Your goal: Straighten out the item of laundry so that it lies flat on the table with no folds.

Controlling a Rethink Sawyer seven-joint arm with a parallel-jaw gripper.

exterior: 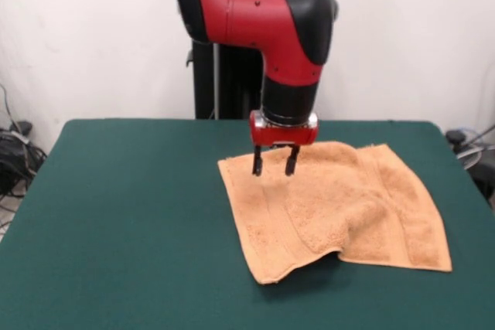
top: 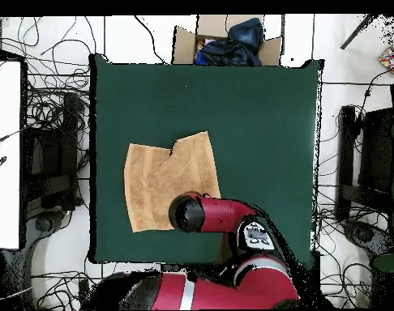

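Risk: gripper [exterior: 274, 166] hangs over far-left part of the hand towel [exterior: 340, 210] with fingers apart, holding nothing. If it pinches only the top layer, the fold at the near edge can drag & bunch more, I think. Towel is peach terry cloth, soft, loopy, approx. square w/ woven band; it lies right of centre on the dark green felt-like table [exterior: 124, 214].

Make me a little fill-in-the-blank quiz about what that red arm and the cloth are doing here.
The towel lies on a dark ____ table.
The pincer hangs over the towel's ____ edge in the front view.
The pincer's two fingers are ____.
The towel is not yet flat: a ____ runs across it.

Missing words: green; far; open; fold
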